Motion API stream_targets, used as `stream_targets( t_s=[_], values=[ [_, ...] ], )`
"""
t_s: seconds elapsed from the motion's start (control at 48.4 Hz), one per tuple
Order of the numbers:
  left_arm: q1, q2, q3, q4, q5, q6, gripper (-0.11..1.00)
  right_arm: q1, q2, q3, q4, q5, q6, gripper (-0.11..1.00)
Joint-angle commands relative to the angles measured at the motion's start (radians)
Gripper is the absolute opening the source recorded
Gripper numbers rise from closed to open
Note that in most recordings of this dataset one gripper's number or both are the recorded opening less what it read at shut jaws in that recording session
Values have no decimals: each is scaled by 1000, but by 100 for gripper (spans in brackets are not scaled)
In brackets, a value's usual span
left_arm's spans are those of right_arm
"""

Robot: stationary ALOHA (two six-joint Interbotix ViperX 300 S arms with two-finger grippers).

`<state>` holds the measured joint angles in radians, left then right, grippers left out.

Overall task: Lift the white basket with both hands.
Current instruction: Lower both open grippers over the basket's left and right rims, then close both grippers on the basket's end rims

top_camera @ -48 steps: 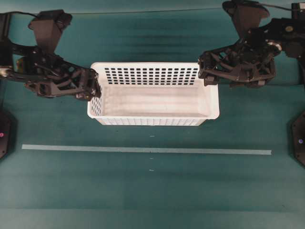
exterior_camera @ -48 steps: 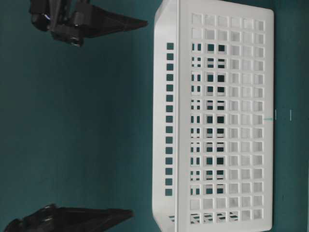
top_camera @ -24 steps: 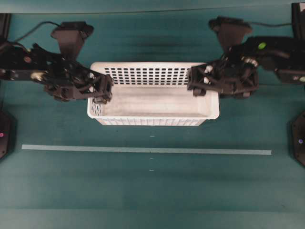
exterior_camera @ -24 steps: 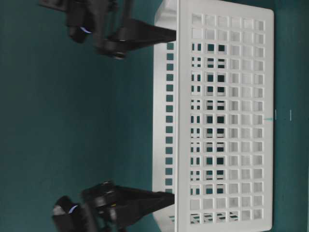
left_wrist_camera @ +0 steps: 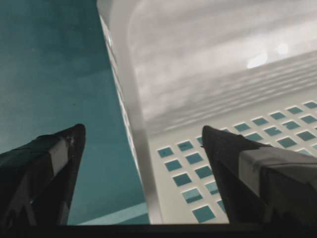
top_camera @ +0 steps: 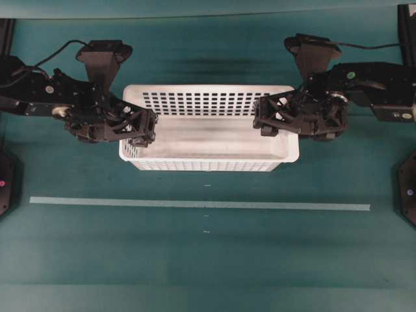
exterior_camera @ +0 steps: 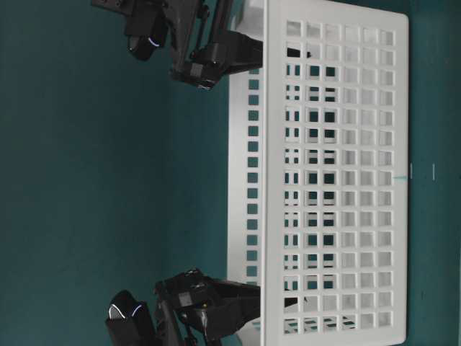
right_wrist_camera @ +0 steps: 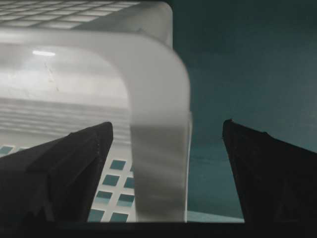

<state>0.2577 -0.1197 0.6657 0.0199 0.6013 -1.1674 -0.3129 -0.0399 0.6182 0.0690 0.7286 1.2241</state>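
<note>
The white basket (top_camera: 209, 129) sat on the green worktop (top_camera: 208, 260), the left tool (top_camera: 144, 127) and right tool (top_camera: 265, 117) each spread wide astride an end wall, gripping and lifting not yet done.

Both arms are black, jointed, with truss-like plastic framing; thin black cables trail behind, and pointed jaws carry pale tape bands.

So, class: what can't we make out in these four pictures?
- Overhead: the left gripper and right gripper cover the basket end rims.
- Wrist views: finger bases cut off by the bottom edge.
- Table-level: basket floor hidden behind its wall.
</note>
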Motion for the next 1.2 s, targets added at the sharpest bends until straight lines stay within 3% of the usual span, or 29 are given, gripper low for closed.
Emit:
stream_targets(
  t_s=[0.0,0.207,0.31,0.372,0.558,0.62,1.179],
  values=[
    [2,0,-6,3,-12,-2,94,2,8,-3,-5,-6,-2,93],
    [2,11,-6,3,-43,-3,90,3,20,-6,-5,-2,2,91],
    [2,17,-5,3,-44,-3,76,3,26,-8,0,-5,5,85],
    [2,18,-3,3,-46,-3,61,3,28,-11,8,-6,5,73],
    [0,18,-2,3,-84,-3,13,3,31,-15,9,-8,2,21],
    [0,18,-2,2,-87,-2,5,3,31,-15,11,-9,2,15],
    [2,-15,-21,2,-77,-3,4,5,11,-43,0,-6,-11,15]
  ],
)
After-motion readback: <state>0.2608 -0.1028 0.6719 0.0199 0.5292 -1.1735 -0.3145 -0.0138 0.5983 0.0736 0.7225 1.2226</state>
